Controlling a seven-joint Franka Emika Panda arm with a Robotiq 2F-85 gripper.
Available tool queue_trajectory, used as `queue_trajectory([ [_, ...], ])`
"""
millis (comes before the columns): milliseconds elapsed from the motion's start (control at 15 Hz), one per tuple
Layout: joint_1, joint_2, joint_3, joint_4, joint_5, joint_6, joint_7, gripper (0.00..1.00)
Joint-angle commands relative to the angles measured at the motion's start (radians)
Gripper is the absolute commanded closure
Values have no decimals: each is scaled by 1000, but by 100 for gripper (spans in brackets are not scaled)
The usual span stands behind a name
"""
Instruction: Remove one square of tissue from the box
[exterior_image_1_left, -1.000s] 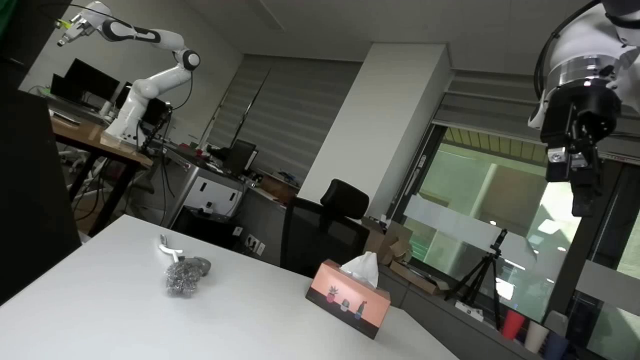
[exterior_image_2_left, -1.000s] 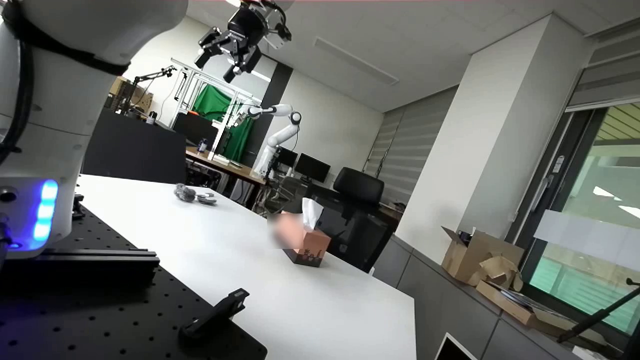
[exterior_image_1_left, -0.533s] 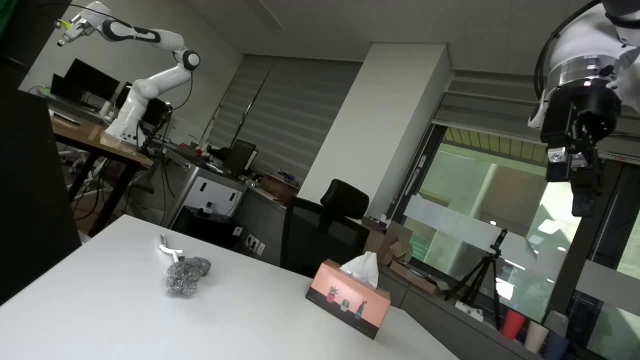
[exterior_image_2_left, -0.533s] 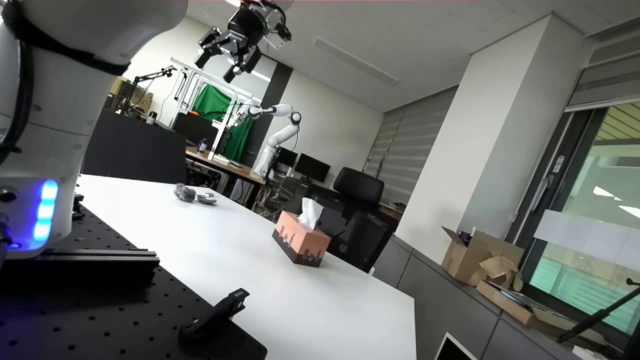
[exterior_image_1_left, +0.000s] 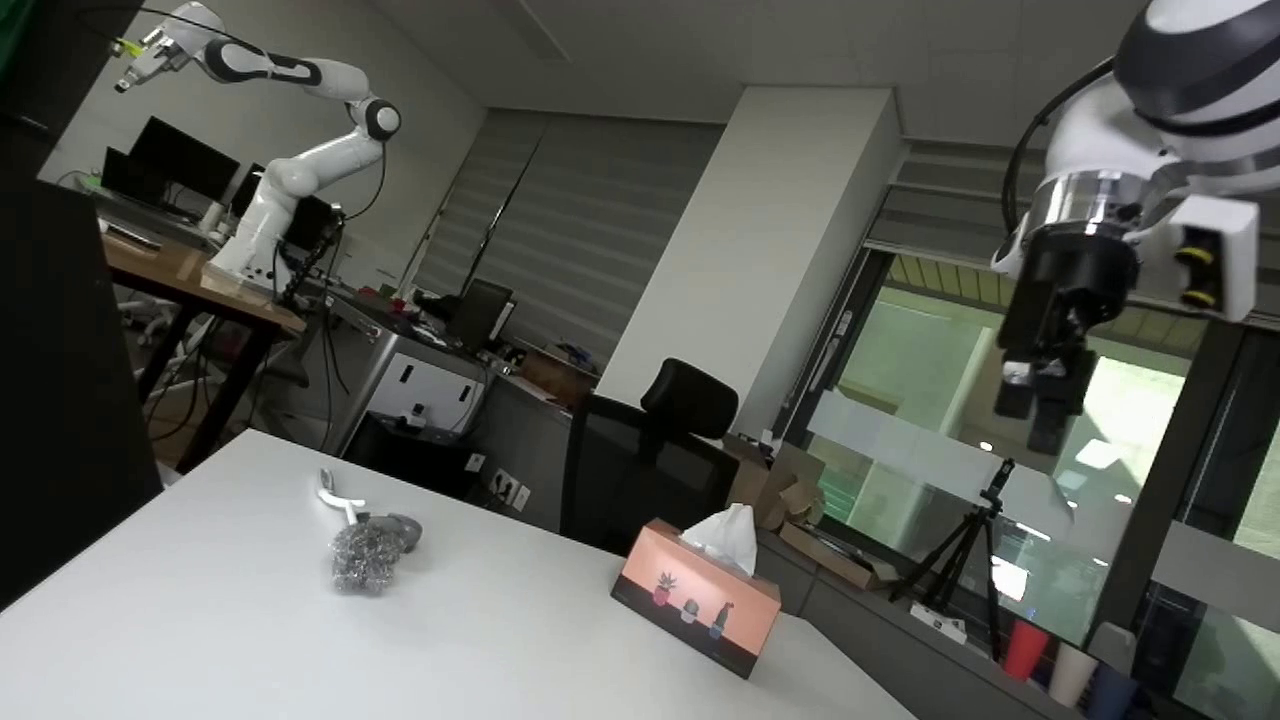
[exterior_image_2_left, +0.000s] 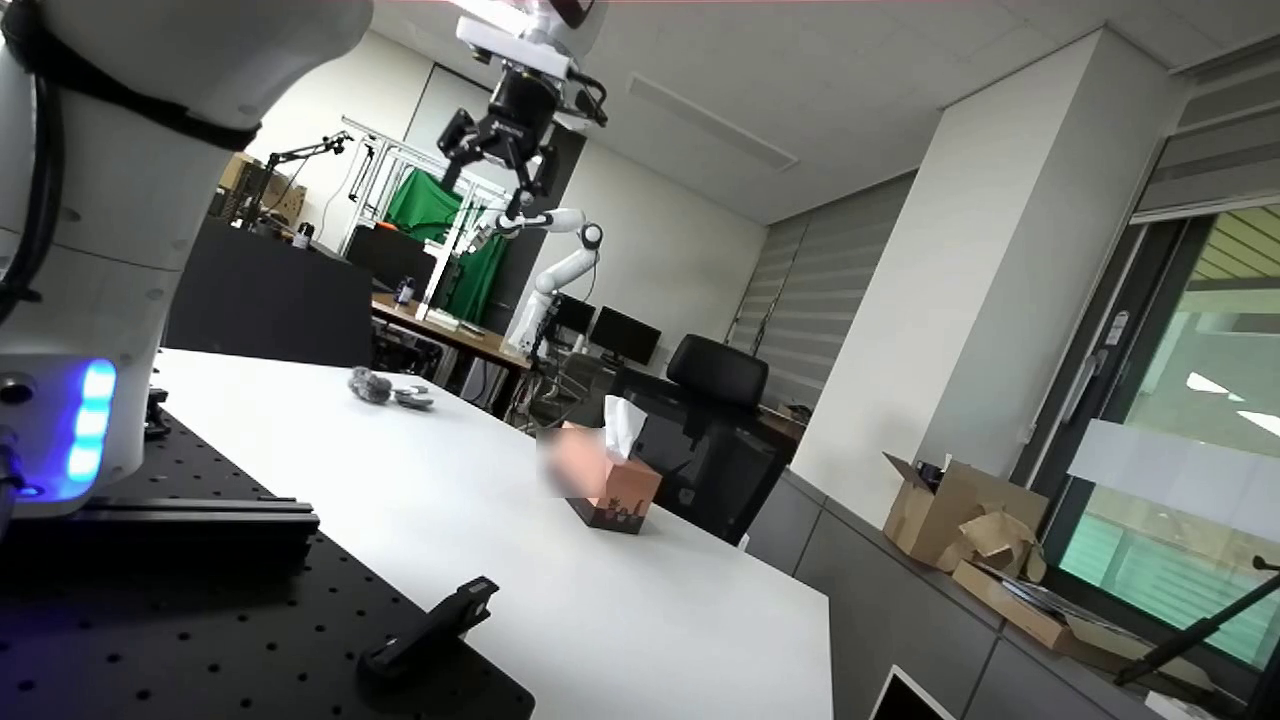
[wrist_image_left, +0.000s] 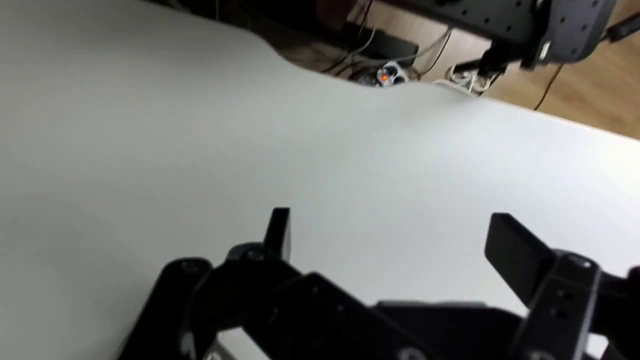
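Note:
A pink and dark tissue box (exterior_image_1_left: 690, 600) stands on the white table (exterior_image_1_left: 480, 640), near its far edge. A white tissue (exterior_image_1_left: 728, 540) sticks up from its top slot. In an exterior view the box (exterior_image_2_left: 630, 488) is partly blurred, and the tissue (exterior_image_2_left: 622, 425) stands upright. My gripper (exterior_image_1_left: 1032, 420) is high above the table, well apart from the box. It also shows with fingers spread in an exterior view (exterior_image_2_left: 482, 192). In the wrist view the gripper (wrist_image_left: 390, 225) is open, with only table surface between its fingers. The box is not recognisable in the wrist view.
A grey fuzzy bundle (exterior_image_1_left: 365, 555) with a white-handled item beside it (exterior_image_1_left: 343, 500) lies on the table. A black clamp (exterior_image_2_left: 430, 635) sits on the dark mounting board (exterior_image_2_left: 240, 620). A black chair (exterior_image_1_left: 650, 460) stands behind the table.
The gripper was still between the two earlier moments. Since then it has lowered slightly and shifted, leftward in one exterior picture and rightward in another. The box and tissue have not moved.

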Motion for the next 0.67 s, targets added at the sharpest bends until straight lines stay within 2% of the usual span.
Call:
queue_trajectory([
  [0,-40,194,-4,73,-22,297,72,0],
  [200,-78,370,-3,131,-23,572,154,0],
  [333,-110,483,2,203,-61,695,238,0],
  [400,-123,534,-1,241,-88,737,290,0],
  [467,-131,587,-8,299,-115,723,344,0],
  [533,-106,486,-12,180,-65,731,235,0],
  [600,-114,533,-16,222,-80,736,266,0],
])
